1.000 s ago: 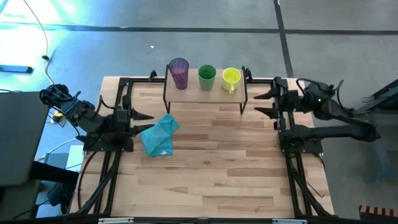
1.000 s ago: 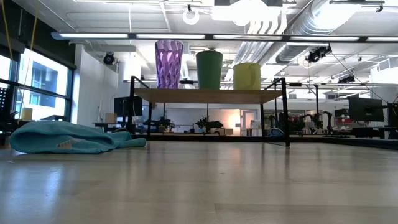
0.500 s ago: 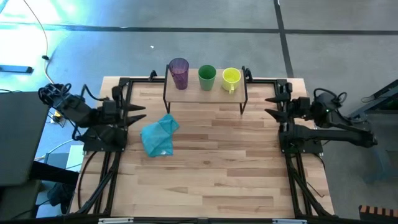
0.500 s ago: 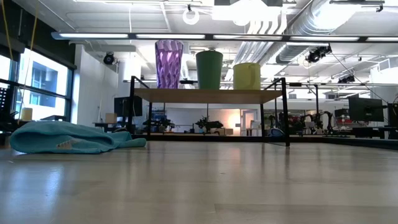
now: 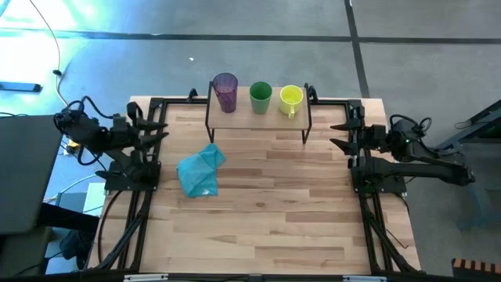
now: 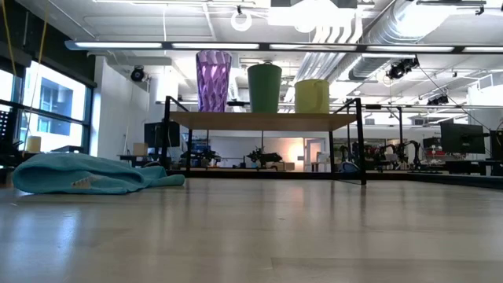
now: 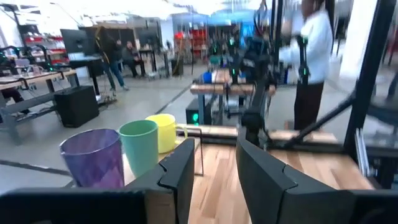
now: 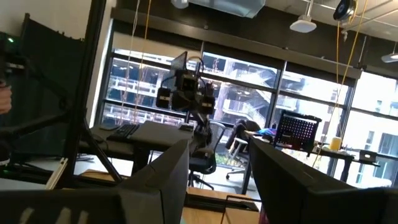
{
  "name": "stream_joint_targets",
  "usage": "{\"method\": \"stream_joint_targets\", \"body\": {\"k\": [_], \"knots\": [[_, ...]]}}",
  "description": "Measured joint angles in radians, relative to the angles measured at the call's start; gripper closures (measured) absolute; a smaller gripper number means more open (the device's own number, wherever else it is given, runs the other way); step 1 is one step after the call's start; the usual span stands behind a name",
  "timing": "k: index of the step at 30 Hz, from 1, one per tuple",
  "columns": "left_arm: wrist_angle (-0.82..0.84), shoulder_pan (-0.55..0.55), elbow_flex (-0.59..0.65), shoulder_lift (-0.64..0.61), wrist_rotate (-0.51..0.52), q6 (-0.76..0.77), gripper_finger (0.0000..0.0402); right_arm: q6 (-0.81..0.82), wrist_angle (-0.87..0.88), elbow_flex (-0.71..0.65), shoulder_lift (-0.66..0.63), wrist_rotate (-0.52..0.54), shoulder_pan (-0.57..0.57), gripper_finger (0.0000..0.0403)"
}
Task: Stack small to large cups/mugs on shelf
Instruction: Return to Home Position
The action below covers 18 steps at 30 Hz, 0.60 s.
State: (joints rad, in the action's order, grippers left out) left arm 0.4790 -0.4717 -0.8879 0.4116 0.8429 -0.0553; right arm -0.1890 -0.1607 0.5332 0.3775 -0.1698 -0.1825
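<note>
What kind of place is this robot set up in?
Probably a robotics lab or open workshop: exposed ceiling ducts, another robot arm in the background, and people standing among workbenches.

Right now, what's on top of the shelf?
Three upright cups in a row, not touching, on the shelf: purple tumbler, green cup, yellow mug. The board beneath their bases is covered; their insides look empty.
</note>
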Motion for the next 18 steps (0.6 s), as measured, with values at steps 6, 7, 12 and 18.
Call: {"method": "stream_joint_targets", "body": {"k": [6, 7, 12, 18], "knots": [[-0.077, 0.0, 0.115, -0.205, -0.066, -0.082, 0.0293, 0.005, -0.041, -0.05, 0.0, 0.012, 0.0, 0.024], [-0.092, 0.0, 0.127, -0.233, -0.087, -0.108, 0.0293, 0.005, -0.048, -0.056, 0.0, 0.012, 0.0, 0.024], [-0.164, 0.0, 0.168, -0.315, -0.335, -0.254, 0.0293, 0.005, -0.101, -0.081, 0.0, 0.013, 0.0, 0.024], [-0.205, 0.0, 0.203, -0.308, -0.405, -0.306, 0.0293, -0.001, -0.113, -0.091, 0.018, 0.015, 0.0, 0.024]]}}
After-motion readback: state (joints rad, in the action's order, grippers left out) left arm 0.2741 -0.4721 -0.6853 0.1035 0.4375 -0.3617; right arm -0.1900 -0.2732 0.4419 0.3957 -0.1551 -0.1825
